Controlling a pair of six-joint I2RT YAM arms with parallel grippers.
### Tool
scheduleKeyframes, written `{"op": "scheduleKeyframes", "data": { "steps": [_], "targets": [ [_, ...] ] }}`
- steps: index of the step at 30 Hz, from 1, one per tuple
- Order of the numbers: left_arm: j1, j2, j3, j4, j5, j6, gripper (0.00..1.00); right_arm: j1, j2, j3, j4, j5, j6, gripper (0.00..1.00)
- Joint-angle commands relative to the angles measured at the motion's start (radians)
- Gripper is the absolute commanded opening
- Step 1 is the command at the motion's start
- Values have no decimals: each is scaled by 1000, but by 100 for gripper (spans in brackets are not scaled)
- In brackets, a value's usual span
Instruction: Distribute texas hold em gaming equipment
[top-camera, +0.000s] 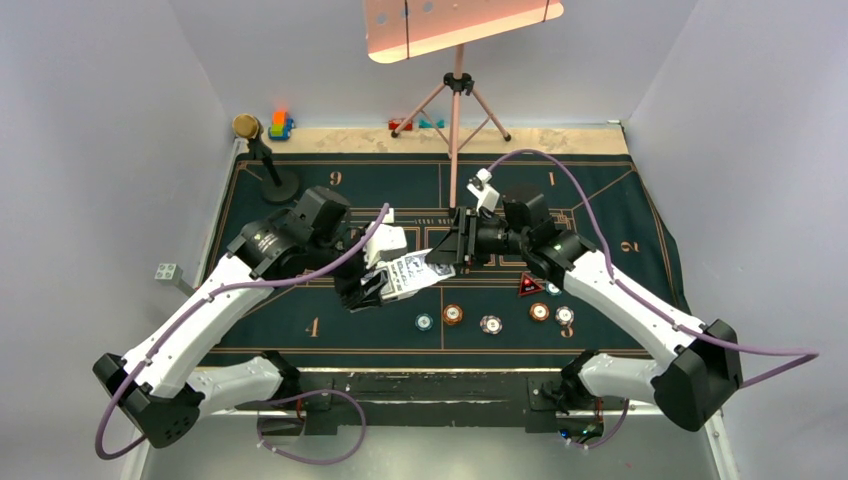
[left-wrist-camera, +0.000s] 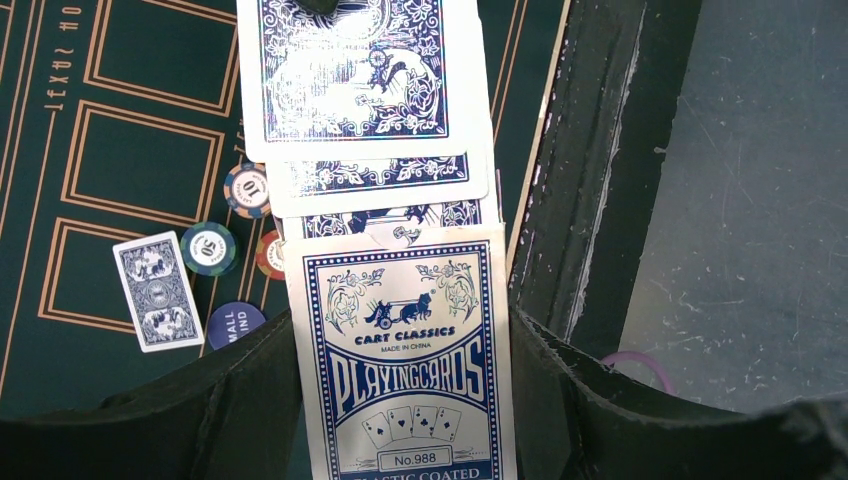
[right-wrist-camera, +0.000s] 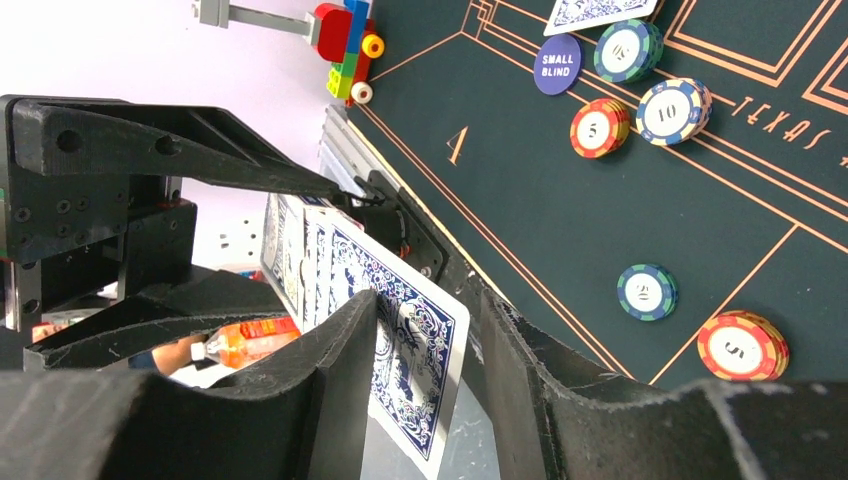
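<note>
Playing cards (left-wrist-camera: 350, 80), blue-backed with white borders, fan out of the top of a card box (left-wrist-camera: 400, 370). The box is held in the air over the near middle of the table (top-camera: 610, 210). Left hand (top-camera: 380, 288) is clamped tight on the box, a finger (left-wrist-camera: 230, 410) on each side face. Right hand (right-wrist-camera: 428, 310) comes at it from the right, about half open, its fingers (right-wrist-camera: 340, 370) straddling the front card (right-wrist-camera: 410, 400). That card lies against one finger with a gap to the other, so it is not pinched.

On the felt:
- A single card (left-wrist-camera: 158, 290) lies face down, just beside a teal 50 chip (left-wrist-camera: 209, 247).
- A blue-white 10 chip (left-wrist-camera: 246, 190), an orange 5 chip (right-wrist-camera: 600, 127) and a dark blue SMALL BLIND disc (left-wrist-camera: 235, 322) sit close by.

In the top view, along the near edge:
- A teal chip (top-camera: 424, 322), an orange chip (top-camera: 453, 314) and a pinkish-white chip (top-camera: 489, 323) lie in a loose row, apart from each other.
- Further right, a second orange chip (top-camera: 539, 312) sits next to a second pinkish-white chip (top-camera: 565, 315).
- The red-black triangular marker (top-camera: 530, 286) is just behind that pair.

Toy blocks (top-camera: 281, 124) and a gold-topped stand (top-camera: 262, 155) are at the far left corner.
</note>
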Motion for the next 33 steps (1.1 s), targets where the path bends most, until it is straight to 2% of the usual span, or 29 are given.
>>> {"op": "scheduleKeyframes", "data": {
  "steps": [1,23,33],
  "targets": [
    [10,-30,-3,69,45,-35,0,-6,-39,50,-23,35,-29,44],
    [41,-32,-29,104,74,-75,0,-8,-70,157,-214,189,-161,41],
    [46,-29,-27,105,77,-79,0,-8,-88,145,-231,198,-171,24]
  ]
}}
